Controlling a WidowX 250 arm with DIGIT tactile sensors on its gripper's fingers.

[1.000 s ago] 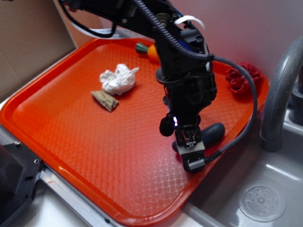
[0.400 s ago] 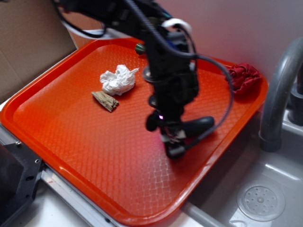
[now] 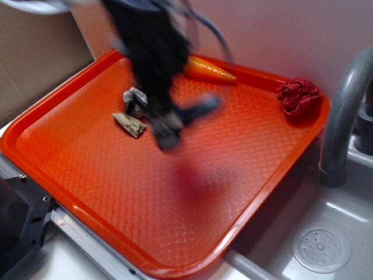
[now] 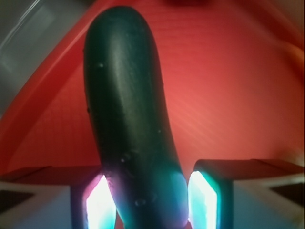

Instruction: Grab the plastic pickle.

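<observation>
Orange tray beside a grey sink, with a carrot, a red crumpled cloth, a wood chip and a partly hidden white wad lying on it. Gripper, blurred in the exterior view, is closed on the plastic pickle: the wrist view shows both fingers pressed against one end, the long axis running straight out ahead of them. In the exterior view the plastic pickle juts toward the sink side, apparently clear of the tray, so the grasp looks made and depends on an end-on pinch.
</observation>
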